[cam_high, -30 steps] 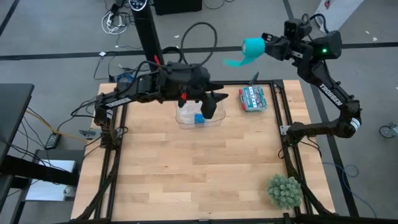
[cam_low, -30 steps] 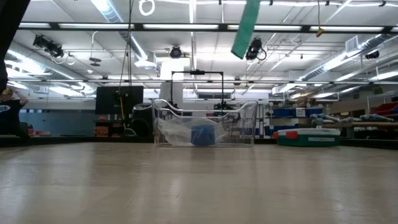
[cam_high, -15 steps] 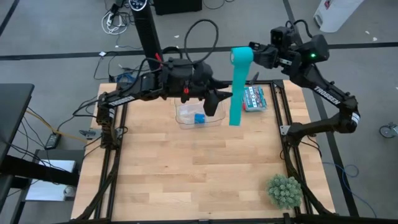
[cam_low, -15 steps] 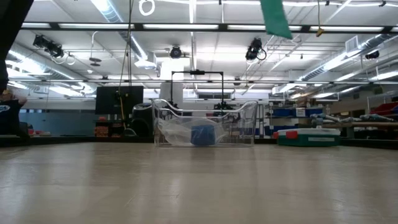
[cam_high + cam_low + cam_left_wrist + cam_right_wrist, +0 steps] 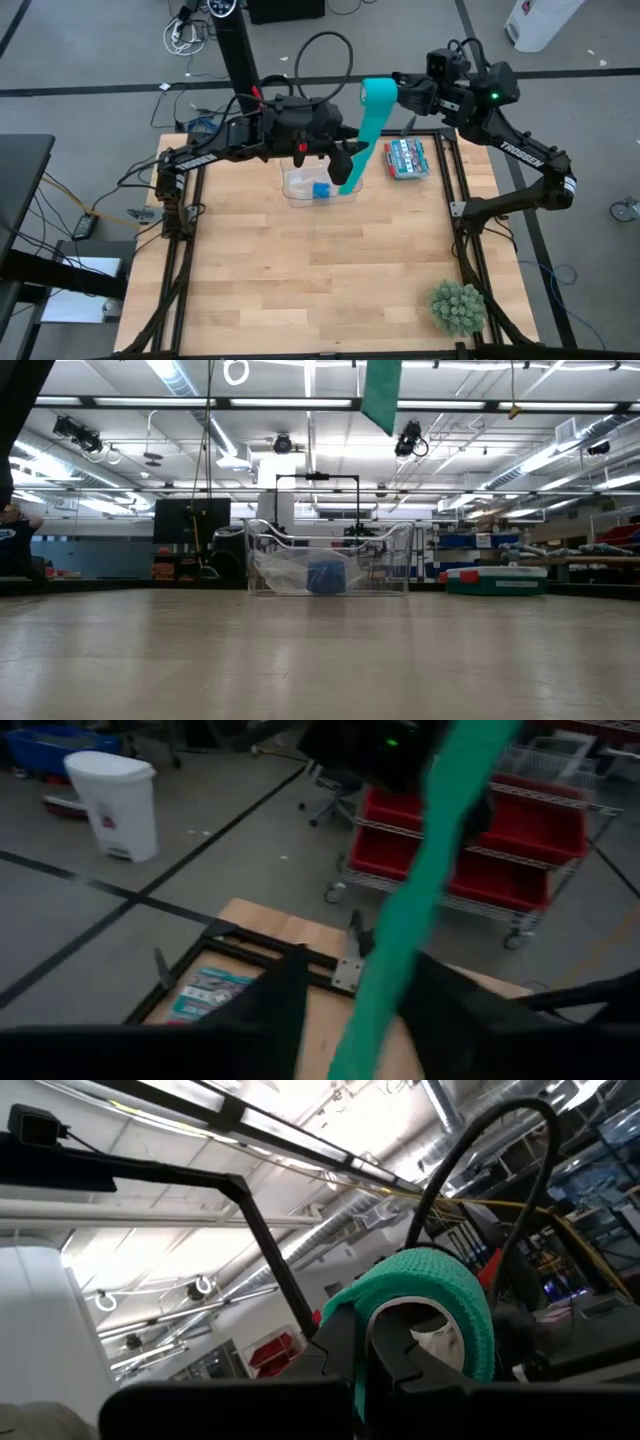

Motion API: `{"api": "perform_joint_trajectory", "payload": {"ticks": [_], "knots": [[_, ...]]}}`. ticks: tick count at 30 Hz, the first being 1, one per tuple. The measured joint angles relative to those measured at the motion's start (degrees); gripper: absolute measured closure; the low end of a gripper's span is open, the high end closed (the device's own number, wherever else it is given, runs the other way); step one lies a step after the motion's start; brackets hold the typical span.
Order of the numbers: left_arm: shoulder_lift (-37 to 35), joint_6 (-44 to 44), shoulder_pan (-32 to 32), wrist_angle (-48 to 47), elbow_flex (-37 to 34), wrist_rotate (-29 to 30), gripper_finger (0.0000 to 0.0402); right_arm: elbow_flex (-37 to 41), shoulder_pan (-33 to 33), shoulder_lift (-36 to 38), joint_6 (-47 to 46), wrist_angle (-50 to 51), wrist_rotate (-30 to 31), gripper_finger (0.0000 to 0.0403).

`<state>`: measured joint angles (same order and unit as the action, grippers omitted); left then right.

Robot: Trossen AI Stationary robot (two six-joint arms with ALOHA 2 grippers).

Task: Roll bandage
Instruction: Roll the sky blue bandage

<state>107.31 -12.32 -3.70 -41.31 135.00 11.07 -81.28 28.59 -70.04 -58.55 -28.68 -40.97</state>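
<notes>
The teal bandage is a coil [image 5: 378,92] high over the table's far edge, with a long strip [image 5: 358,145] hanging slanted from it. My right gripper [image 5: 392,92] is shut at the coil [image 5: 430,1285]. My left gripper [image 5: 352,165] stands open around the strip's lower part. In the left wrist view the strip [image 5: 405,930] runs between its two dark fingers [image 5: 285,1005]; whether they touch it, I cannot tell. The strip's free end [image 5: 382,398] hangs clear, high above the table. My right gripper pinches the coil's side wall, with one finger outside and the other in the hollow middle [image 5: 410,1315], and the teal layers arch over the inner finger. The fingers come level from the table's right side, slanting a little up. The coil is lifted clear and the strip hangs slack below it.
A clear plastic bin [image 5: 300,190] at the table's far middle holds a blue roll [image 5: 320,190], below my left gripper. A red and teal packet [image 5: 405,158] lies to its right. A green plant [image 5: 458,306] stands at the near right corner.
My right gripper has gone toward the table's left with the coil. The strip, a short tail flung sideways a second ago, has dropped out long and hangs; its lower part has swung left and now lies between my left gripper's fingers.
</notes>
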Motion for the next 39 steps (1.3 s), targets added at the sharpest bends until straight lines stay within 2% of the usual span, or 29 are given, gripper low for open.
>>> {"api": "perform_joint_trajectory", "payload": {"ticks": [3, 6, 13, 27, 33, 39], "knots": [[0.0, 0.25, 0.0, 0.7, 0.0, 1.05, 0.0369, 0.0, -0.32, 0.0, 0.27, -0.01, 0.16, 0.0403], [-0.02, 1.19, -0.04, 1.26, 0.0, 1.83, 0.0393, 0.0, -0.34, 0.0, -0.08, -0.03, 0.12, 0.0403], [-0.11, 1.75, -0.04, -1.32, 0.0, 0.13, 0.0398, 0.0, 0.46, 0.0, -0.3, -0.01, -1.33, 0.0403], [-0.13, 1.41, 2.7, -2.87, 0.0, -0.86, 0.04, 0.0, 11.39, 0.25, -0.7, 4.55, -9.45, 0.0403], [-0.15, 1.54, 2.1, -4.98, 0.0, 2.8, 0.04, 0.0, 9.61, 0.65, -1.78, 3.43, -9.0, 0.0403], [-0.17, 1.64, -0.05, -4.95, 0.0, 2.84, 0.04, 0.0, 5.34, 0.72, -1.73, 3.01, -6.55, 0.0403]]}}
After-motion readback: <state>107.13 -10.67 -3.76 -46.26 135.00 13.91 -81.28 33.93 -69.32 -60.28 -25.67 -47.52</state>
